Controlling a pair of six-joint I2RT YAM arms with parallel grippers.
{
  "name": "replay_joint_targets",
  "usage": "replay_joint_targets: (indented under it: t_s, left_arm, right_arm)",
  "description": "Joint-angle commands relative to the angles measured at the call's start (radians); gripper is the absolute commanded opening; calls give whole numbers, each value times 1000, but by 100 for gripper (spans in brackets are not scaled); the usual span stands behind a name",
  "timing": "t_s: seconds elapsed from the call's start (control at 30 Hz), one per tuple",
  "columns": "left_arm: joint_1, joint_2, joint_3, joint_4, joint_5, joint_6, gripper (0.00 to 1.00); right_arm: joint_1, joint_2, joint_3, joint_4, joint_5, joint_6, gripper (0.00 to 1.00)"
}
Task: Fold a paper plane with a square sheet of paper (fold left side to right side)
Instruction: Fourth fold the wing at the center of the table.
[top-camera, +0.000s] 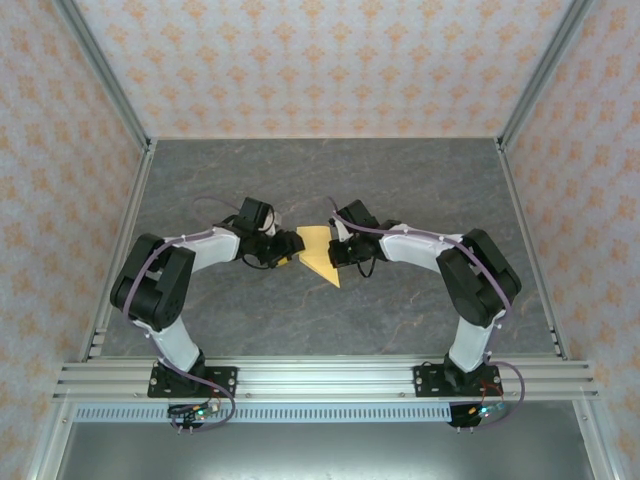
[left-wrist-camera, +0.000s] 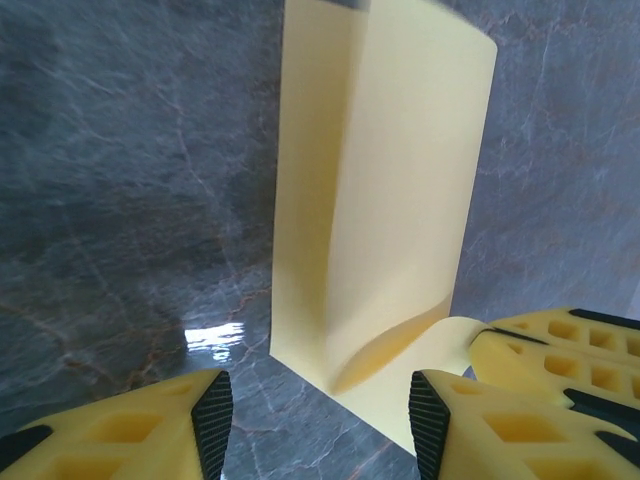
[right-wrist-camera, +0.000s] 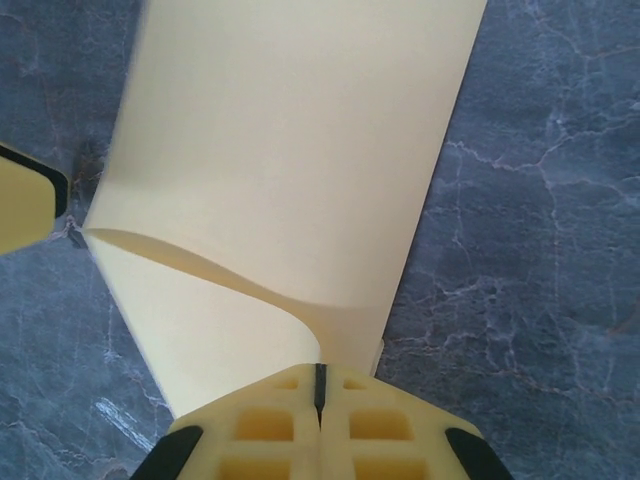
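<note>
Paper (right-wrist-camera: 290, 150) edge pinched in right claw (right-wrist-camera: 320, 385) (left claw (left-wrist-camera: 320, 430) agape beside it)

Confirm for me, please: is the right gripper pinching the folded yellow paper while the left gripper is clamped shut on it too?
Not quite. The left gripper is open, its jaws apart at a corner of the yellow paper, as the left wrist view shows. The right gripper does pinch it.

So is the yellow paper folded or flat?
Folded. The paper lies doubled over itself, one layer curling up where the right gripper pinches it.
</note>
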Motion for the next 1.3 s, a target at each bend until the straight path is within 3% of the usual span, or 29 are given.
replay_joint_targets:
  t_s: [0.0,0.23,0.43,0.47,0.63,0.83,1.03,1.27]
  left_arm:
    - [-22,24,41,15,19,-14,53]
    - [-60,71,80,40,19,-36,51]
    - [-72,93,94,84,28,-70,43]
    - [-74,92,94,89,31,-75,42]
    - [-81,75,103,93,36,-86,41]
    - [-81,52,105,80,30,-104,43]
    - [-81,48,113,67,20,-124,43]
    - [-82,52,142,43,28,-157,44]
  right_arm:
    - [-4,-6,22,-12,36,-18,5]
    - [-4,-10,16,-13,33,-17,5]
    - [-4,-34,7,-20,50,-21,8]
    - [-4,-42,4,-24,60,-21,11]
    - [-4,-166,-49,-23,153,-30,40]
    - [77,-318,-159,20,211,-46,54]
    - [197,-339,-300,195,269,-20,56]
    - [244,-239,-307,268,306,-75,56]
